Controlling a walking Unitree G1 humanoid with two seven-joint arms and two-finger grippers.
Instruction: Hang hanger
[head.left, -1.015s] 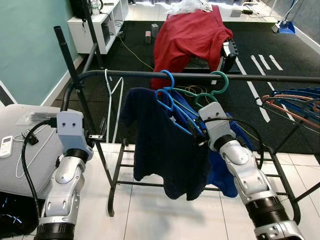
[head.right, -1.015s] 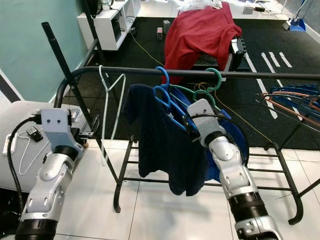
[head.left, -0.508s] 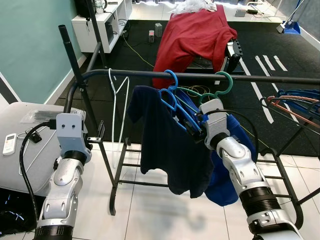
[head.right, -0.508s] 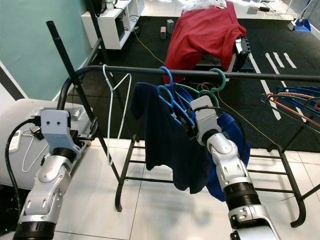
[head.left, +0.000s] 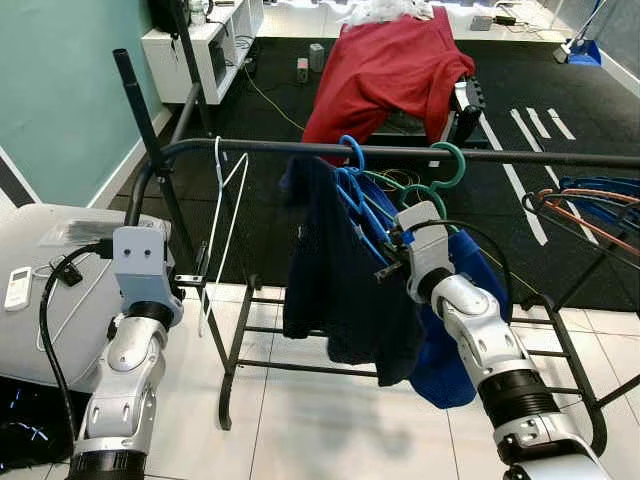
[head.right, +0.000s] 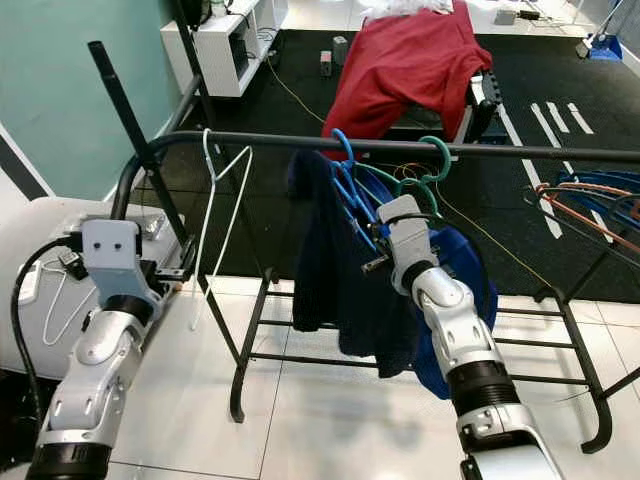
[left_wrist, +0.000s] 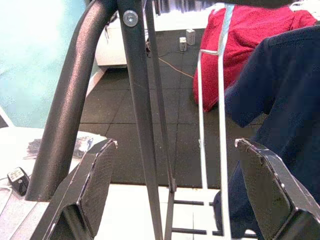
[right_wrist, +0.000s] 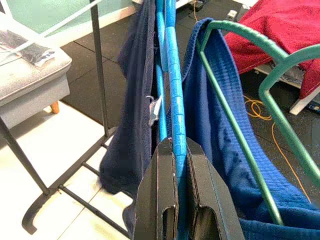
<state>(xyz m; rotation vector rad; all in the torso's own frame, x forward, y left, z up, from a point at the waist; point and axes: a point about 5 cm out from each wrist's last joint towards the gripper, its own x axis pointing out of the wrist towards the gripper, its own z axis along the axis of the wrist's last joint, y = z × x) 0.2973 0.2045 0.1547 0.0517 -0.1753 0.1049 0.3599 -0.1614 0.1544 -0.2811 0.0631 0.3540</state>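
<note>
The right gripper (right_wrist: 176, 165) is clamped narrowly on the lower arm of a blue hanger (right_wrist: 170, 75), its two black fingers (right_wrist: 161, 200) pressed against either side of the blue bar. The blue hanger's hook (head.left: 350, 152) sits over the black rail (head.left: 500, 156) of the clothes rack, up and away from the gripper. A dark navy garment (head.left: 335, 270) hangs on this hanger, draped on the far side of the gripper toward the robot's left and reaching down below it. Immediately on the other side of the gripper hangs a green hanger (head.left: 440, 185) carrying a bright blue garment (head.left: 455, 340); that cloth falls behind and beneath the right forearm (head.left: 480, 335). The right arm extends forward and upward from the lower right, wrist raised to just below the rail.

Further along the rail toward the robot's left, well apart from the right gripper, a white hanger (head.left: 222, 230) hangs bare from the rail. Toward the robot's right, a bundle of coloured hangers (head.left: 590, 205) lies near the rack's end.

The left gripper (left_wrist: 172, 195) is spread wide, its fingers (left_wrist: 95, 185) apart on either side of the rack's upright post (left_wrist: 140, 115), holding nothing. The left arm (head.left: 130, 340) is raised beside the rack's left end, next to a grey cushioned seat (head.left: 40, 300).

Beyond the rack, a red cloth (head.left: 385, 65) covers an object on the dark floor mat (head.left: 260, 130).
</note>
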